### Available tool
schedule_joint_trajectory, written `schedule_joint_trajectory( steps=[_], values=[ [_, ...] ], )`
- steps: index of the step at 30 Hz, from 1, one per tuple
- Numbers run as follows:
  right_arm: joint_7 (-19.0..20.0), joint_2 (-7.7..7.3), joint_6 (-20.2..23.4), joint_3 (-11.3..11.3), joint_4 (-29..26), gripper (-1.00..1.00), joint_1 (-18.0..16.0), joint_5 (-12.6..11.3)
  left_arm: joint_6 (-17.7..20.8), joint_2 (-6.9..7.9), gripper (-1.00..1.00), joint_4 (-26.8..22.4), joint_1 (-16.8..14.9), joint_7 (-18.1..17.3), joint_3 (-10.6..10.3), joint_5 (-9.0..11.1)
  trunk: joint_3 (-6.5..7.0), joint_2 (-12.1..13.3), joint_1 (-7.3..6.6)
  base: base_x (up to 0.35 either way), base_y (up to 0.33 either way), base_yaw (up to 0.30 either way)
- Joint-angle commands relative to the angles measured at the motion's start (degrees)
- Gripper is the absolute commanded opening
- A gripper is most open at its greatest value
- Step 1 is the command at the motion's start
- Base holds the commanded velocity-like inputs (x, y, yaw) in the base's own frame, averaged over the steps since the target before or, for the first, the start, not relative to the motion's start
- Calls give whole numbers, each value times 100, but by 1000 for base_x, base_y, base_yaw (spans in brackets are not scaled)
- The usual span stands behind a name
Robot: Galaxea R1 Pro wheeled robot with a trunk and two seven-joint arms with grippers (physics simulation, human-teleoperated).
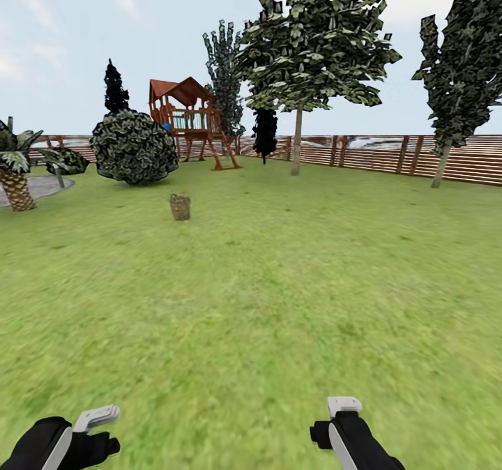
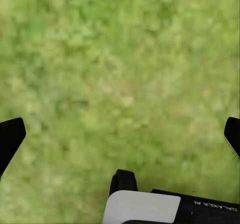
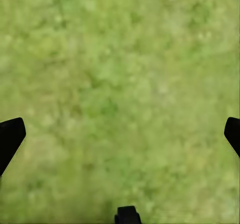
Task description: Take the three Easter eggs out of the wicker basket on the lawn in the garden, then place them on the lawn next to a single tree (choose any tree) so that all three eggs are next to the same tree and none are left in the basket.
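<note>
Head view: we look out over the lawn (image 1: 279,302), a wide stretch of mottled green grass closed in by a brown slatted fence (image 1: 390,153). The wicker basket (image 1: 180,206) stands upright on the grass well ahead of us and left of centre, small at this range; we cannot make out its contents, so the eggs cannot be located. Behind it sits a round dark bush (image 1: 134,146), and further back a wooden playhouse (image 1: 189,118) near the fence. A tall tree (image 1: 298,135) with a pale straight trunk and light-green leaves rises right of centre, close to the fence and well apart from the basket; a second tree (image 1: 446,107) stands at the far right. A palm (image 1: 15,177) shows at the left edge. At the bottom of the frame the left gripper (image 1: 94,421) and right gripper (image 1: 344,407) hang low over the grass, well apart from each other. Left wrist view: the fingers (image 2: 11,136) sit at opposite edges of the frame, jaws spread wide, nothing but grass between them. Right wrist view: the fingers (image 3: 11,134) are likewise spread wide over bare grass, holding nothing.
</note>
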Motion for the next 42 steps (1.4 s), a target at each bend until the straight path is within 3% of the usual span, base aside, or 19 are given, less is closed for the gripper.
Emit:
schedule_joint_trajectory(
  steps=[1,42],
  values=[
    [-53,-3,17,16,-8,100,-3,-60,26,2,100,-4,-3,-35,9,-19,-7,-4,4,338,0,0],
    [-54,-9,17,9,-12,100,-3,-67,26,17,100,-31,-3,-42,18,-18,-7,-4,4,338,0,0]
  ],
)
